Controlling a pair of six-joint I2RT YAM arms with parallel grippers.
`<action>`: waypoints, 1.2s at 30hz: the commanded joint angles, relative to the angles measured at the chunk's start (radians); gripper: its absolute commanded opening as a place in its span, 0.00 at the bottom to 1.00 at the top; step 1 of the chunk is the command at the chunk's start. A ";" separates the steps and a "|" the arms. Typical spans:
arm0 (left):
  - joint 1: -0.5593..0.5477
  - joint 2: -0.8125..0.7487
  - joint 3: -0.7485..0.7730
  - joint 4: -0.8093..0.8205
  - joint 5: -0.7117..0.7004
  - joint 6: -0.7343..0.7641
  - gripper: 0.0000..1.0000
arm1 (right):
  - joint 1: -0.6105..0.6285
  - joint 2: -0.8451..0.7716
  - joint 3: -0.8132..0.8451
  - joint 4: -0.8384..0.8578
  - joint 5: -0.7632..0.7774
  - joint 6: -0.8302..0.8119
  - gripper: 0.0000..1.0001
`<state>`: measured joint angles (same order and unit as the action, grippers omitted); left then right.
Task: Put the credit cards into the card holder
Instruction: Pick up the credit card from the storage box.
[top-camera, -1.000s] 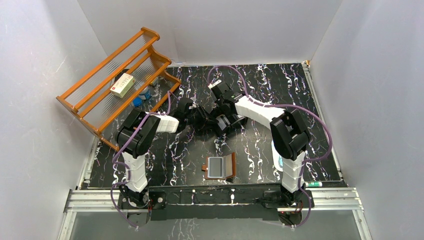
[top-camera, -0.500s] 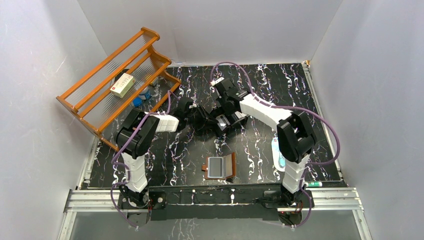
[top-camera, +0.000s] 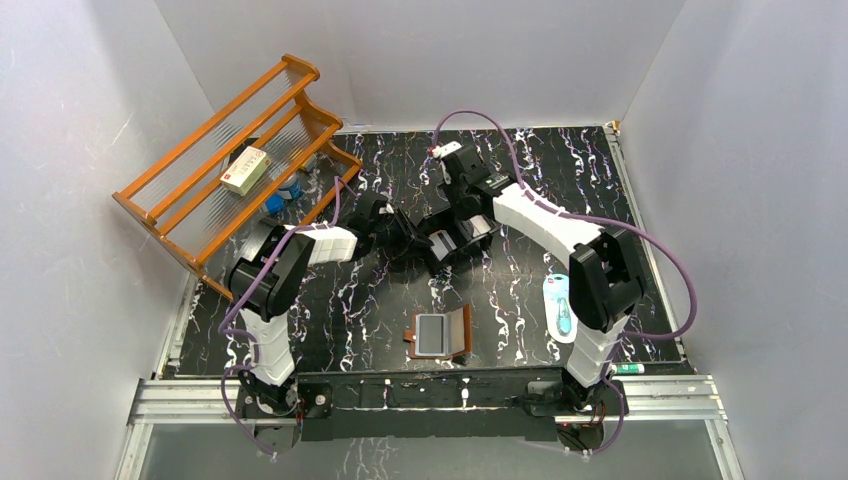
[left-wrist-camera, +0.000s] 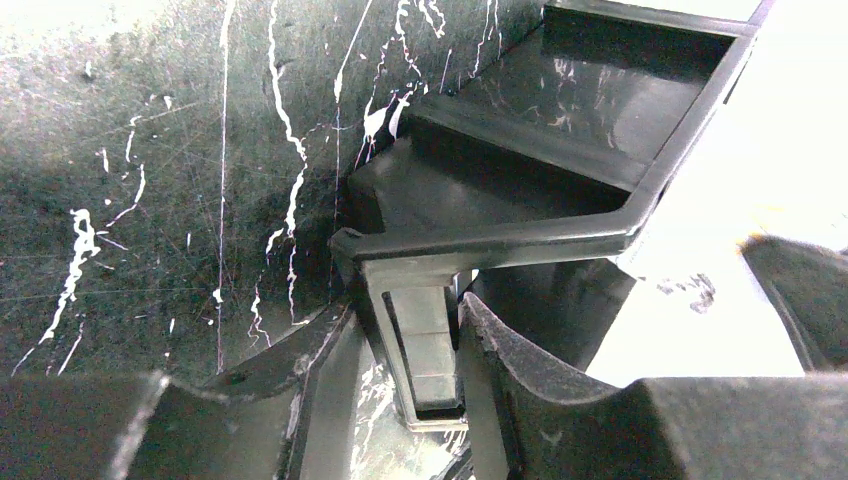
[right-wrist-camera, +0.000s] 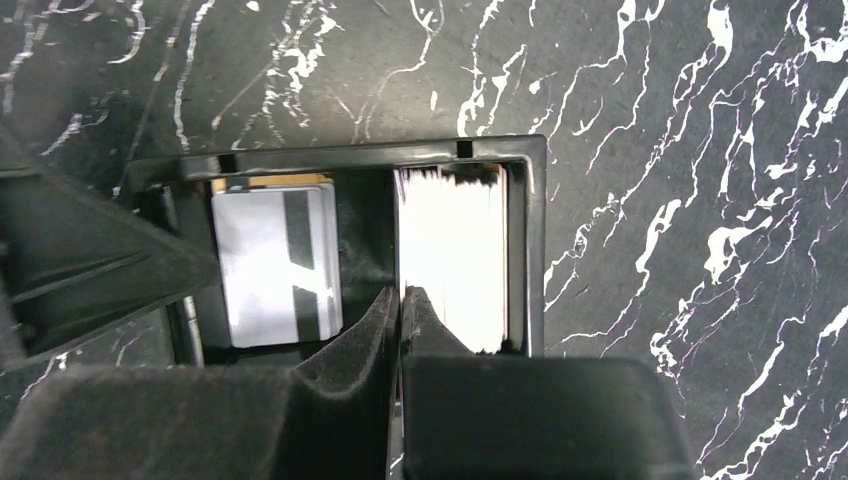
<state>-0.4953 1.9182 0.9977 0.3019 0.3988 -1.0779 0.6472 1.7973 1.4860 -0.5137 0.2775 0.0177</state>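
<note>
Right pincer (right-wrist-camera: 400, 296) — credit cards (right-wrist-camera: 275, 262) either side

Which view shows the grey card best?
The right wrist view: the grey card lies in plain sight in the black tray. In the top external view it looks small between the arms; the left wrist view shows only the tray.

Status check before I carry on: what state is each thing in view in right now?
card holder: lying open, inner side up.
black tray: upright, grey card in one compartment, white cards in the other.
right gripper: fingers shut above the tray's divider.
left gripper: fingers astride the tray's wall; grip unclear.
oblong packet: lying flat.
</note>
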 joint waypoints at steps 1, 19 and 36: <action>-0.001 -0.053 -0.012 -0.052 -0.034 0.030 0.34 | -0.045 0.047 0.007 0.049 -0.036 -0.017 0.00; -0.002 -0.048 -0.022 -0.041 -0.023 0.032 0.31 | -0.057 0.070 0.035 0.074 0.035 -0.053 0.11; -0.002 -0.044 -0.018 -0.049 -0.021 0.039 0.30 | -0.056 0.063 0.059 0.051 -0.016 -0.052 0.17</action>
<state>-0.4950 1.9182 0.9958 0.3092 0.3927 -1.0843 0.5919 1.9045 1.4876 -0.4751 0.2810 -0.0299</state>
